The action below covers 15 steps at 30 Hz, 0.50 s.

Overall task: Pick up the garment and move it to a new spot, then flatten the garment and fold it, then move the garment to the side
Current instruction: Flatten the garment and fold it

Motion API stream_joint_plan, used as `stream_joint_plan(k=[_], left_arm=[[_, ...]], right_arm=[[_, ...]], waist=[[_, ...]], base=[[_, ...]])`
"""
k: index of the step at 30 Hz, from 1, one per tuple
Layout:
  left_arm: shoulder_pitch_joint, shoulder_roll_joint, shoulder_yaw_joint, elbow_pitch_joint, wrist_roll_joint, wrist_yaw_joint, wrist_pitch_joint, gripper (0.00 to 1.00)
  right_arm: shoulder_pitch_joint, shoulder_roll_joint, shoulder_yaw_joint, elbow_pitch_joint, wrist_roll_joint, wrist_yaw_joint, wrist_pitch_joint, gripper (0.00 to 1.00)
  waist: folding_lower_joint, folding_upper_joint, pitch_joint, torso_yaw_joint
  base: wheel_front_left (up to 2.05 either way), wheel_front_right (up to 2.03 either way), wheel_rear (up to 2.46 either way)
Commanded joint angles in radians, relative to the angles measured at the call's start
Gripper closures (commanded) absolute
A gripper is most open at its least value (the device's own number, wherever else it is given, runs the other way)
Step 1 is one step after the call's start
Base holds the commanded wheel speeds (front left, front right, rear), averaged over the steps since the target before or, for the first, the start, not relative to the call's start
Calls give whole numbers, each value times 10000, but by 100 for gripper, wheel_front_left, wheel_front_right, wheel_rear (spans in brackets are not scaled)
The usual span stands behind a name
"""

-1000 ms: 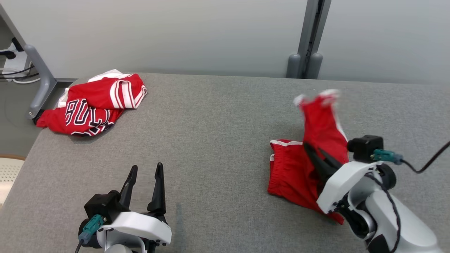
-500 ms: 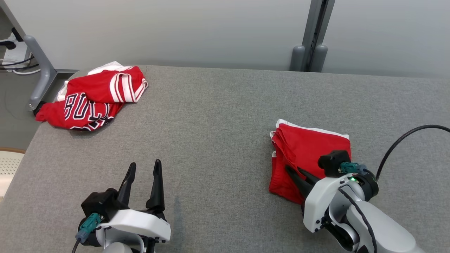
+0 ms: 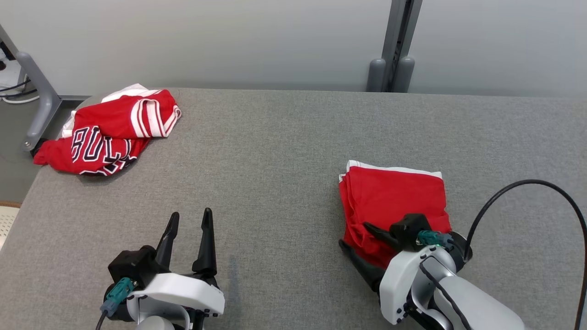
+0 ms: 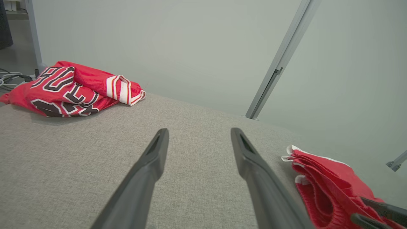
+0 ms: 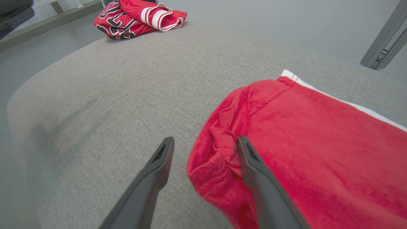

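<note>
The garment (image 3: 394,197) is a pair of red shorts with white trim, lying folded in a rough square on the right half of the grey table (image 3: 275,151). My right gripper (image 3: 355,234) is open at the garment's near left corner. In the right wrist view (image 5: 205,140) one finger lies on the bunched red edge (image 5: 222,149) and the other on bare table, gripping nothing. My left gripper (image 3: 191,213) stands open over bare table at the lower left, well apart from the garment (image 4: 330,187); nothing lies between its fingers (image 4: 199,130).
A crumpled red jersey (image 3: 110,133) with black-and-white lettering lies at the table's far left corner, partly over the edge. A grey post (image 3: 394,46) stands behind the table's far edge. A black cable (image 3: 527,188) loops from my right wrist.
The right gripper brought the lifted half of the garment down onto the rest, then opened and let go of it. The left arm stayed put; the camera shifted slightly.
</note>
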Motion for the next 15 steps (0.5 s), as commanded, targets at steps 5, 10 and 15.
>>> stream_joint_plan(k=[5, 10, 15], left_arm=[[-18, 34, 51, -46, -2, 9, 0, 0], [16, 34, 69, 11, 33, -25, 0, 0], [62, 34, 47, 25, 65, -35, 1, 0]], right_arm=[[388, -75, 64, -335, -68, 1, -161, 0], [641, -84, 133, -667, -69, 1, -195, 0], [758, -138, -439, -1075, -224, 1, -717, 0]], waist=[[0, 0, 15, -101], [0, 0, -17, -200], [0, 0, -90, -271]], base=[[0, 0, 0], [0, 0, 0], [0, 0, 0]])
